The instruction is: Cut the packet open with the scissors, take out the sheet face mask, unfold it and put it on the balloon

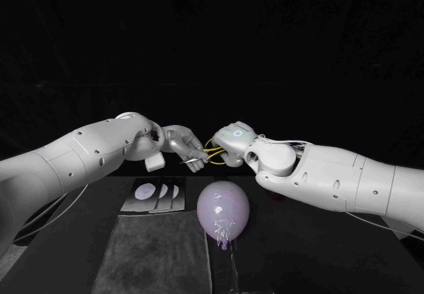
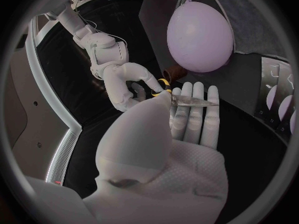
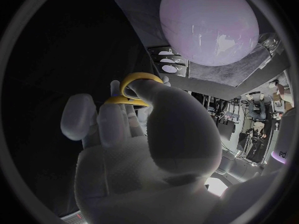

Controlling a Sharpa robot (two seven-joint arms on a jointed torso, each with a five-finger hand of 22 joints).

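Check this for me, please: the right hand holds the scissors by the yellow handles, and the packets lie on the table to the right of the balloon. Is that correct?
One point is wrong. The head view shows the packets lying on the table to the left of the balloon, not to the right. The rest stands: the right hand holds the scissors by the yellow handles.

A: Left hand (image 1: 181,142) and right hand (image 1: 231,138) meet above the counter (image 1: 305,248), scissors (image 1: 203,157) between them, yellow handles on the right hand's side.
B: Balloon (image 1: 222,208) just below. Packets (image 1: 155,193) flat beside it, not touching.
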